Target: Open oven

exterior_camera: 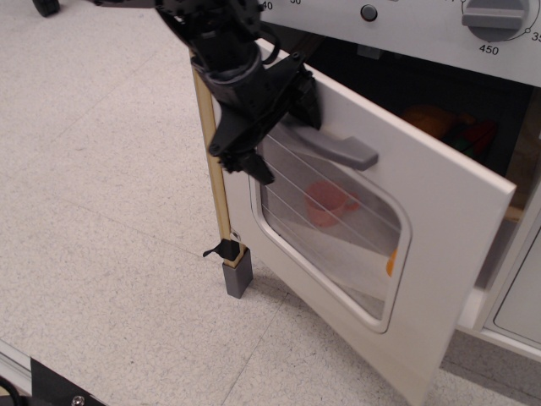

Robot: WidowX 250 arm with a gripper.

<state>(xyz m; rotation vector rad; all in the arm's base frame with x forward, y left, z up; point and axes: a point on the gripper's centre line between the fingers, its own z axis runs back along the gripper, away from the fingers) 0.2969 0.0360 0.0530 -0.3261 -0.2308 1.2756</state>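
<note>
The silver-grey oven (423, 30) fills the upper right. Its door (448, 237) stands partly open, the top edge tilted out from the dark cavity (380, 85). The grey bar handle (342, 150) sits above the wire-lined window (338, 245). My black gripper (243, 161) hangs over the door's upper left corner, its body pressed against the handle's left end. The fingertips point down-left, look closed together and hold nothing I can see. A numbered knob (494, 17) is at the top right.
A red object (330, 203) and an orange one (392, 260) show through the window, and coloured items (452, 123) lie in the cavity. A wooden post (216, 194) on a grey foot (237, 275) stands left of the door. A white panelled door (520, 300) is on the right. The floor is speckled.
</note>
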